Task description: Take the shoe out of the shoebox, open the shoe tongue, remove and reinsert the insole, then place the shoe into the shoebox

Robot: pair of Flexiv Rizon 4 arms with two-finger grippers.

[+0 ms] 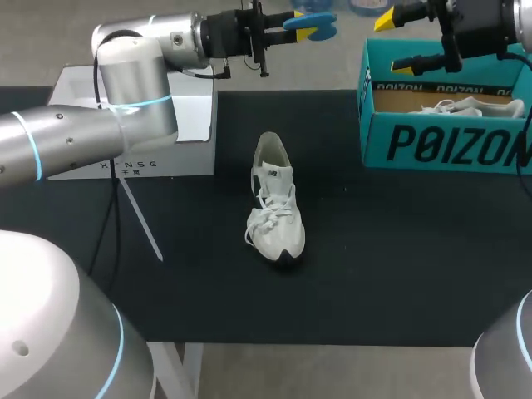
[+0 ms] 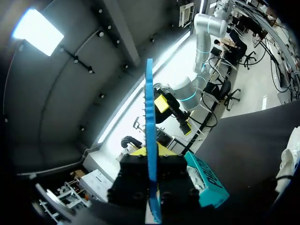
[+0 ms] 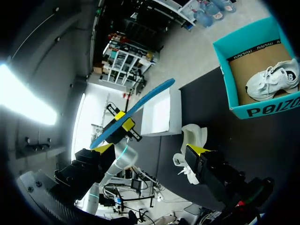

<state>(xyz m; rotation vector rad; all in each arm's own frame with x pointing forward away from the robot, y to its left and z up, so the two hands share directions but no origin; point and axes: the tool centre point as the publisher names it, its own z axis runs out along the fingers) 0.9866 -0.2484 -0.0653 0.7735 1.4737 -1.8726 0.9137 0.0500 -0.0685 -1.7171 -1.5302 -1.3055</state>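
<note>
Soft, even light from overhead; the shoe throws only a faint shadow on the dark surface.

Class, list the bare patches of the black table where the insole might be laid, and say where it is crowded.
Free: the wide strip between the shoe and the table's near edge, and the stretch right of the shoe, before the shoebox. Crowded: the back corners, with the white box and the shoebox.
</note>
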